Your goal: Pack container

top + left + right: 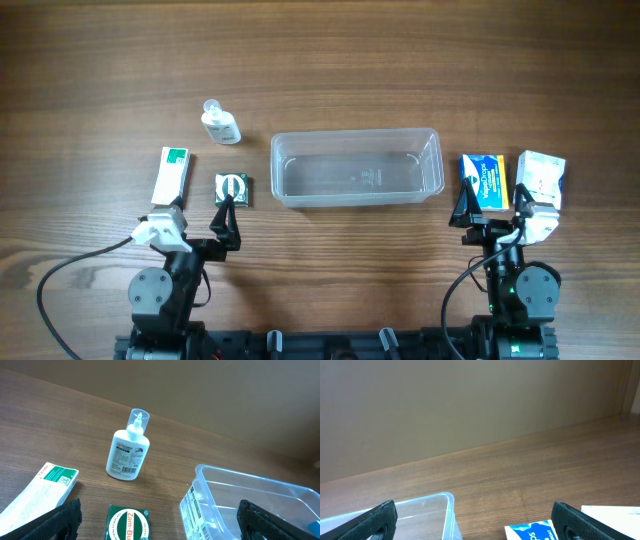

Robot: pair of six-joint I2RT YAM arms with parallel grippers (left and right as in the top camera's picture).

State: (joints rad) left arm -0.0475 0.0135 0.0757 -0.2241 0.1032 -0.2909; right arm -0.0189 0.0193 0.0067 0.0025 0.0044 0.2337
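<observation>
The clear rectangular container [357, 167] lies empty in the middle of the table; it also shows in the left wrist view [235, 500] and the right wrist view [420, 515]. My left gripper [205, 232] is open and empty, just in front of a green Zam-Buk box [233, 188] [129, 522]. A green-and-white box [171, 176] [42, 487] and a small white bottle [220, 123] [126, 452] lie to the left. My right gripper [492, 213] is open and empty, in front of a blue box [485, 182] [532, 531] and a white box [541, 178] [612, 510].
The wooden table [330, 60] stretches behind the objects. A black cable [70, 275] loops at the front left beside the left arm base. A wall rises behind the table in the right wrist view.
</observation>
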